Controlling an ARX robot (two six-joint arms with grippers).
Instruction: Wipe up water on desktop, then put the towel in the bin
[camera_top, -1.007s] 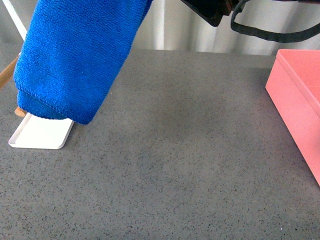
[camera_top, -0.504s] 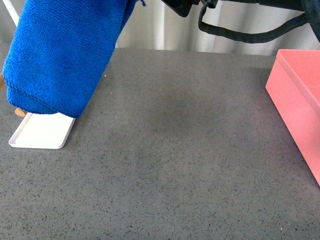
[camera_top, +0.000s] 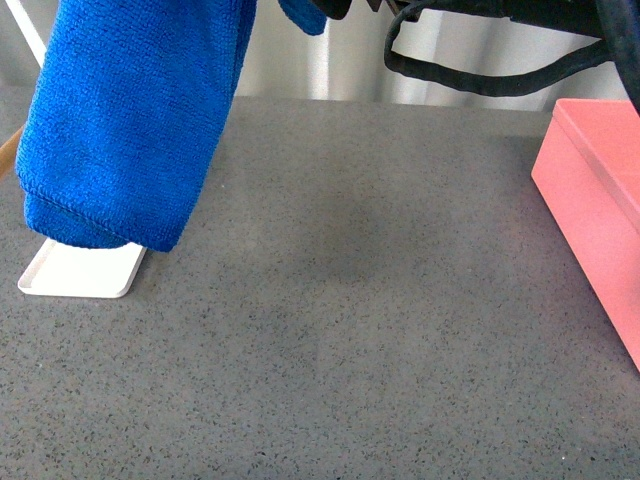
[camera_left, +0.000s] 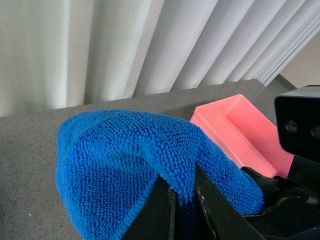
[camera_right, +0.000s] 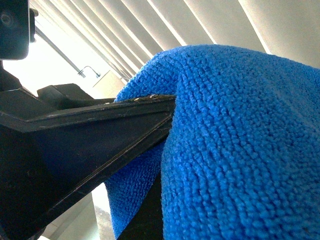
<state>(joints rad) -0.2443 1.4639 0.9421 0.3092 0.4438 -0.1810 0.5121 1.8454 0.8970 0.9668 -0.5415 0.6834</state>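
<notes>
towel hangs clear of the desktop at far left, its lower edge above the white tray. the bin stands at the right edge, well apart. left gripper is pinched tight on a fold of the towel; right gripper appears clamped on another fold close by. no water can be made out. judged step: carrying the towel. hold both grips firm, lift it clear of the bin's left wall, and release only over the opening.

Speckled grey desktop: white tray left, pink bin right.
</notes>
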